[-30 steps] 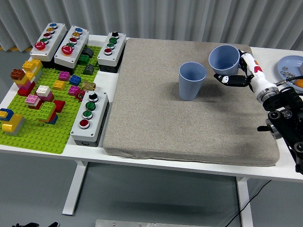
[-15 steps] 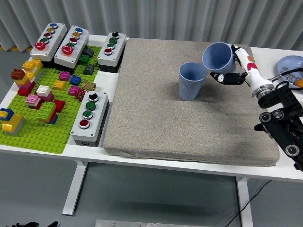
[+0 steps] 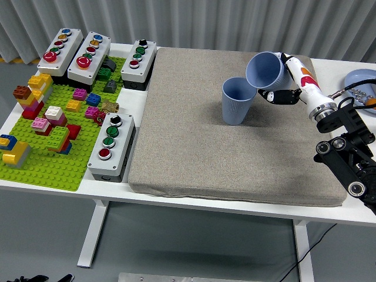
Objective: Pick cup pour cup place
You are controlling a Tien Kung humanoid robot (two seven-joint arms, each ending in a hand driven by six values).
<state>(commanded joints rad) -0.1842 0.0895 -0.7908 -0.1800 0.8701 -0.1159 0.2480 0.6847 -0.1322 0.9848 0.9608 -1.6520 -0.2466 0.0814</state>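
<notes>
1. Cup-pouring was under way: the held cup (image 3: 266, 70) sat in the right hand (image 3: 284, 81), white fingers curled round its wall from behind with a dark thumb below, so the hand was closed on it.
2. Compared with a second before, that cup had travelled left and risen, and had tipped from nearly upright to mouth-up-left, its rim now just over the far-right edge of the standing cup (image 3: 238, 100).
3. I judged this as the pour stage itself; setting the cup down remained undone. Nothing visibly flowed, and I could not tell whether anything was inside.
4. Both cups were matt pale-blue tapered tumblers, seemingly plastic, with faint vertical ribbing on the standing one.
5. Beneath lay a coarse, grey-beige padded mat (image 3: 194, 153), soft-edged, on the white table (image 3: 64, 194).
6. Further out: a blue plate (image 3: 359, 77) on the right, glossy building bricks (image 3: 44, 117) on a green studded board, and grey button boxes (image 3: 111, 147).
</notes>
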